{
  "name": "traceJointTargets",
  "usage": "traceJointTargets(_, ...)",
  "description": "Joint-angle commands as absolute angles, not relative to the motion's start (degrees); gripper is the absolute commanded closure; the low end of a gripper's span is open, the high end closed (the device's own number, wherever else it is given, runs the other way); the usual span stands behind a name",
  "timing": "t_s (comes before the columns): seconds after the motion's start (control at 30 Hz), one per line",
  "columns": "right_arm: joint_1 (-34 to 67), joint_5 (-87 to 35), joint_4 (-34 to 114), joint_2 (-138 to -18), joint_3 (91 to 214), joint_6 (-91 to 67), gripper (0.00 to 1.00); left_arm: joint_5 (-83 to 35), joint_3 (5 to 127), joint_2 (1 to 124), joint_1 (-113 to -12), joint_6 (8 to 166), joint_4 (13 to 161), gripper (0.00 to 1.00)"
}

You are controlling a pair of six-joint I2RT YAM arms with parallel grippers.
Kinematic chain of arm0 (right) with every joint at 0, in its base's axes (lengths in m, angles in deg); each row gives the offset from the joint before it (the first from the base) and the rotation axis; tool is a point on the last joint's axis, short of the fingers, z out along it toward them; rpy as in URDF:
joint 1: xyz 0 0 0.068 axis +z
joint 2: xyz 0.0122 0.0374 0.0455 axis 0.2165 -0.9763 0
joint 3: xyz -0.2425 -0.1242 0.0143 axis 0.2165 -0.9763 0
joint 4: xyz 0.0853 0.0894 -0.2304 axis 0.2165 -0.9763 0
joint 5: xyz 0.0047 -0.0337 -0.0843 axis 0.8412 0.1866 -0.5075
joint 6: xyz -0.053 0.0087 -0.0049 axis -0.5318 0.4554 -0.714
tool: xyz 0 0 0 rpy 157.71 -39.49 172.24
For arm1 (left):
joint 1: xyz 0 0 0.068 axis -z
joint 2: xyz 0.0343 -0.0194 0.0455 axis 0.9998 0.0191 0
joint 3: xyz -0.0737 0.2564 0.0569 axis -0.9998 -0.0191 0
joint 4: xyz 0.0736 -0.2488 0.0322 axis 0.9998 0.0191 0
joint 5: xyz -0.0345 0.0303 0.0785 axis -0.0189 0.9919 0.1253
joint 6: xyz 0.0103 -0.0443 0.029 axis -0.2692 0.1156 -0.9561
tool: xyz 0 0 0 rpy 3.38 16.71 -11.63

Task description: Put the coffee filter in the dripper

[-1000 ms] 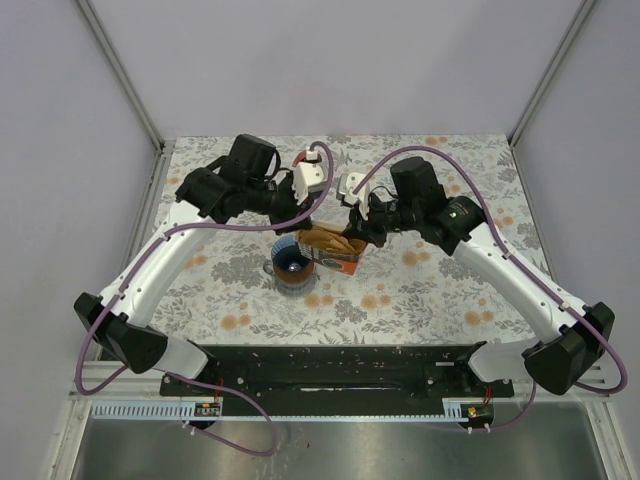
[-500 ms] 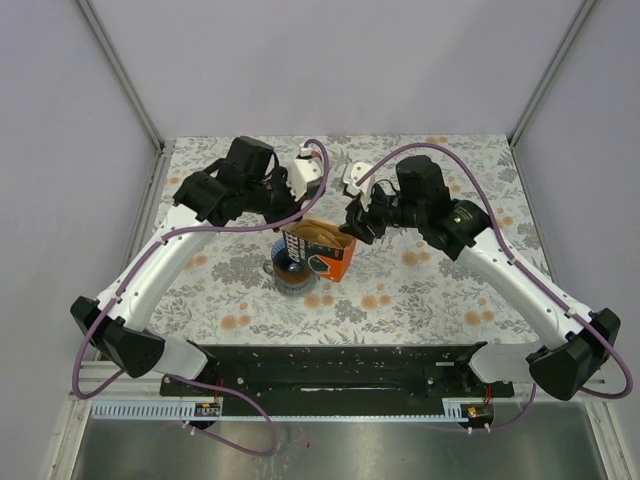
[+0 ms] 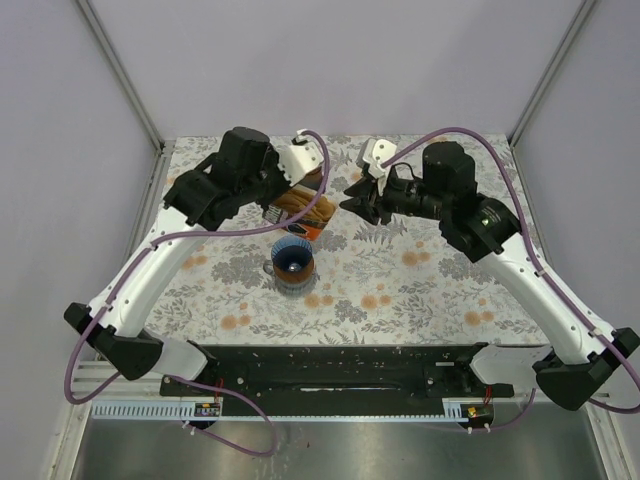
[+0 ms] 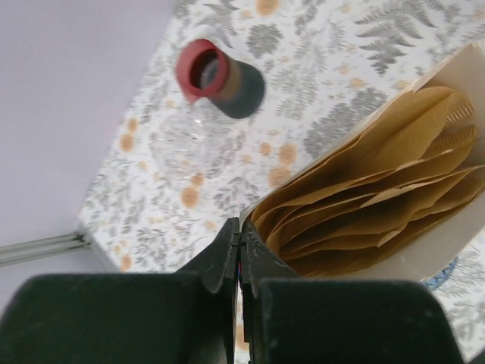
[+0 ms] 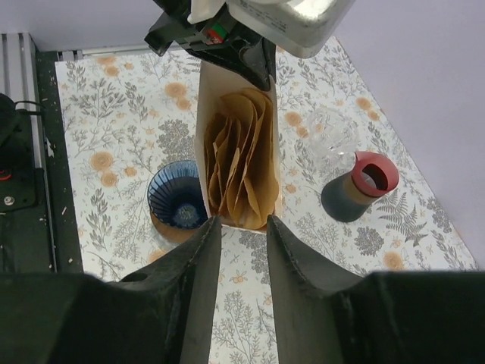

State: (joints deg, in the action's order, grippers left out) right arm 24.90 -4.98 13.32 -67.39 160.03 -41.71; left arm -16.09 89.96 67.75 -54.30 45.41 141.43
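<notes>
The blue ribbed dripper (image 3: 293,258) stands on a mug at the table's middle, also in the right wrist view (image 5: 178,199), with nothing inside it. My left gripper (image 4: 239,231) is shut on the wall of a white-and-orange box (image 3: 300,204) holding several brown paper filters (image 4: 379,197), and carries it tilted above the table, behind the dripper. My right gripper (image 5: 242,224) is open and empty, just to the right of the box (image 5: 239,152), its fingertips short of the box's open mouth. It shows in the top view (image 3: 352,200) as well.
A dark carafe with a red rim (image 5: 360,186) stands behind the box, also in the left wrist view (image 4: 216,72). A clear glass piece (image 4: 178,140) lies beside it. The floral tablecloth (image 3: 420,280) covers the table, with grey walls round it.
My left gripper has lifted the filter box up and back, away from the dripper. My right gripper has risen, off the box, still empty.
</notes>
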Motion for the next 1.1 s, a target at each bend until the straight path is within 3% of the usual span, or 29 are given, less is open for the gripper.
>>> traceJointTargets(0.0, 25.6, -5.5, 17.6, -68.1, 163.0, -38.6, 0.62, -3.9, 94.9, 65.7, -51.8, 39.7, 137.6, 1.00)
traceJointTargets(0.27, 27.7, -8.5, 23.0, -67.6, 160.1, -36.8, 0.69, 2.7, 83.7, 59.0, -48.7, 33.4, 123.6, 1.00)
traceJointTargets(0.7, 31.8, -12.9, 33.7, -69.4, 156.8, -29.8, 0.62, 5.7, 87.6, 60.2, -46.3, 33.6, 121.1, 1.00)
traceJointTargets(1.07, 31.8, -16.7, 29.1, -76.1, 162.7, -31.3, 0.67, 4.2, 89.9, 61.3, -46.1, 35.3, 122.3, 1.00)
